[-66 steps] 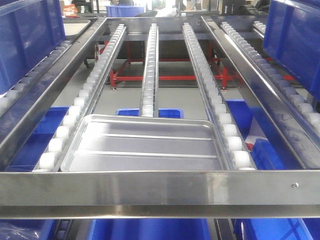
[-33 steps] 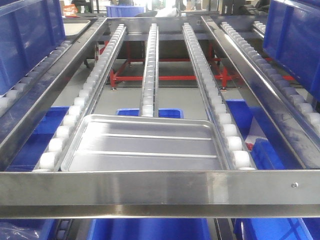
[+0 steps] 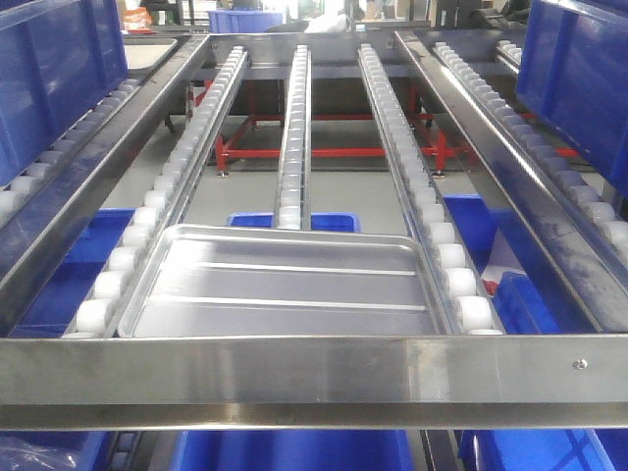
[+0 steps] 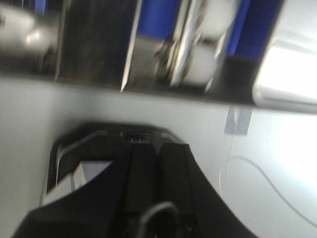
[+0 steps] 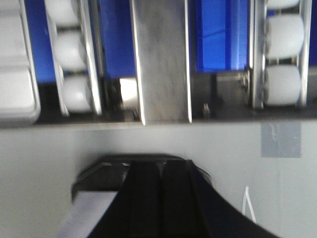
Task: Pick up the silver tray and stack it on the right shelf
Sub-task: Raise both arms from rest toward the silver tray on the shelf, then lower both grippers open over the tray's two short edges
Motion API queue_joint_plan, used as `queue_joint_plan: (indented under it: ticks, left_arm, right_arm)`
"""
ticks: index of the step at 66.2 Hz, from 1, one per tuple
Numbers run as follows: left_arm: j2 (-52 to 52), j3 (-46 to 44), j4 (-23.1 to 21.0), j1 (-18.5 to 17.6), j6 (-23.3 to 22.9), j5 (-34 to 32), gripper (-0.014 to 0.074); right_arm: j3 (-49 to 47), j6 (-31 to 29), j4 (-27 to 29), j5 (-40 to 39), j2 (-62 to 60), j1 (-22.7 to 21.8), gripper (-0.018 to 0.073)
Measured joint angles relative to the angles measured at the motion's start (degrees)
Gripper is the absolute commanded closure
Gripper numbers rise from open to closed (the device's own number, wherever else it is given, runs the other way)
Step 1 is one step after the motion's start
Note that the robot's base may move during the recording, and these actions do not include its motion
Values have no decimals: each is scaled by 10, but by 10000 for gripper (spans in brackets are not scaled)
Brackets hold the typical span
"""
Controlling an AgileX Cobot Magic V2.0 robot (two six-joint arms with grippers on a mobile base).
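Note:
The silver tray (image 3: pixel 280 285), shiny with two ribs along its floor, lies flat on the white rollers of the middle shelf, just behind the steel front bar (image 3: pixel 294 368). Its pale rim (image 5: pixel 15 64) shows at the left edge of the right wrist view. The right shelf (image 3: pixel 549 167) is the roller rack beyond the wide steel rail; its rollers (image 5: pixel 283 54) and a bar screw (image 5: pixel 205 110) show in the right wrist view. My left gripper (image 4: pixel 158 148) and right gripper (image 5: pixel 161 166) are both shut and empty. Each hangs below the front bar over grey floor, apart from the tray.
Blue bins sit on the racks at far left (image 3: pixel 49 69) and far right (image 3: pixel 579 78). More blue bins (image 3: pixel 294 446) stand under the shelf. A wide steel rail (image 5: pixel 162 59) divides the middle shelf from the right one. The left wrist view is blurred.
The tray has not moved. A pale shape is still in the bottom left corner of the front view, below the bar.

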Motion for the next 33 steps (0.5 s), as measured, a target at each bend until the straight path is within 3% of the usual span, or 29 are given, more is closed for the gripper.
queue_joint_plan:
  ticks: [5, 9, 21, 26, 33]
  left_arm:
    - [1, -33, 21, -29, -40, -18, 680]
    - [3, -59, 71, -69, -103, -24, 687]
    - [36, -124, 310, -207, -363, 4, 687]
    - [66, -152, 348, -235, -410, 27, 687]
    - [113, -193, 363, -251, -428, 46, 687]
  right_arm:
    - [-24, 50, -20, -16, 25, 20, 500]
    - [-43, 97, -50, -21, 45, 45, 500]
    - [-104, 242, -155, -16, 124, 145, 500]
    - [-137, 268, -163, -3, 158, 171, 500]
    - [-187, 277, -165, 15, 197, 195, 501]
